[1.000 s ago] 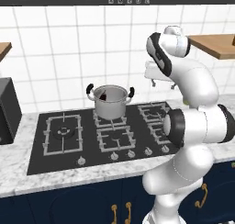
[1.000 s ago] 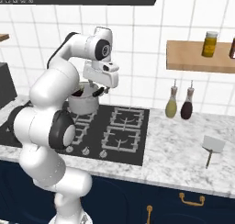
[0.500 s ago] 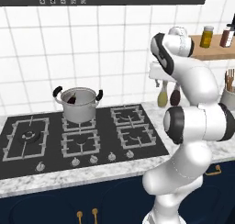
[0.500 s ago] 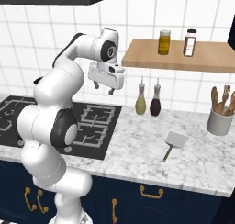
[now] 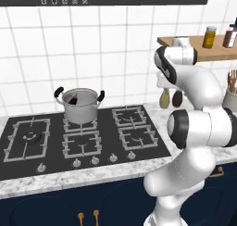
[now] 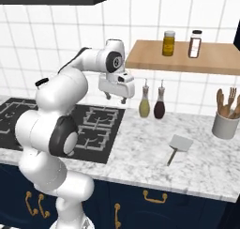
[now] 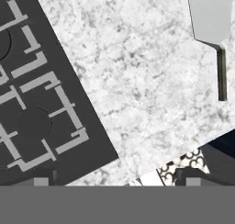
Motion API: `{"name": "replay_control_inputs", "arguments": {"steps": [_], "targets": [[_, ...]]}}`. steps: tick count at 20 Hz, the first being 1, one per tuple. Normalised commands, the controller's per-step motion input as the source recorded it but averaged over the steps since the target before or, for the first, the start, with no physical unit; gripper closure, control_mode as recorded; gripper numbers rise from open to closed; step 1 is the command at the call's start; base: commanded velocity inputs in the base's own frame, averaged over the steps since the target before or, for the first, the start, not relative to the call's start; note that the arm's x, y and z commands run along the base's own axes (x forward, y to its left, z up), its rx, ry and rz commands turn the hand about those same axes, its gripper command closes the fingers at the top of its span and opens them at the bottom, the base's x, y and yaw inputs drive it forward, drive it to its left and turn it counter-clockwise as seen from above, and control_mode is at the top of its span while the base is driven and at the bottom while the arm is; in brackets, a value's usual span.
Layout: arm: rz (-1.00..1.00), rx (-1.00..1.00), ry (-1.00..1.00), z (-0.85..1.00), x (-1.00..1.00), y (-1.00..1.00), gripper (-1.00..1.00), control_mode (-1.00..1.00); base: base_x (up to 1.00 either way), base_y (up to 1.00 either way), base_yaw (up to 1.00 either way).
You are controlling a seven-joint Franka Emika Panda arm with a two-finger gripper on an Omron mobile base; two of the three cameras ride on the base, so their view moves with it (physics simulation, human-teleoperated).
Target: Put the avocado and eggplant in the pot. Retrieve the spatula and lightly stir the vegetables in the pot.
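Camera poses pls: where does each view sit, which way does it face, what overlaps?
Left base view: behind-left, facing the hob and pot; arm at right.
Right base view: behind-right, facing the counter; arm at left, pincer open.
Hand view: looks down on the spatula.
Shared: right base and hand views both show hob and spatula.
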Motion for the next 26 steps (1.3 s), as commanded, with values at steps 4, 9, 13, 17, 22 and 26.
{"name": "replay_control_inputs", "arguments": {"steps": [4, 9, 13, 17, 22, 26], "targets": [[0.0, 0.01, 0.07, -0.45, -0.46, -0.95, -1.0, -1.0, 0.0, 0.0, 0.0], [0.0, 0.01, 0.03, -0.63, -0.81, -0.54, -1.0, -1.0, 0.0, 0.0, 0.0], [0.0, 0.0, -0.2, -0.83, -1.0, -0.03, -1.0, -1.0, 0.0, 0.0, 0.0], [0.0, 0.0, -0.3, -0.19, -0.92, -0.61, -1.0, -1.0, 0.0, 0.0, 0.0], [0.0, 0.0, -0.09, 0.01, -0.21, -0.96, -1.0, -1.0, 0.0, 0.0, 0.0], [0.0, 0.01, 0.0, 0.0, 0.0, -1.0, -1.0, -1.0, 0.0, 0.0, 0.0]]}}
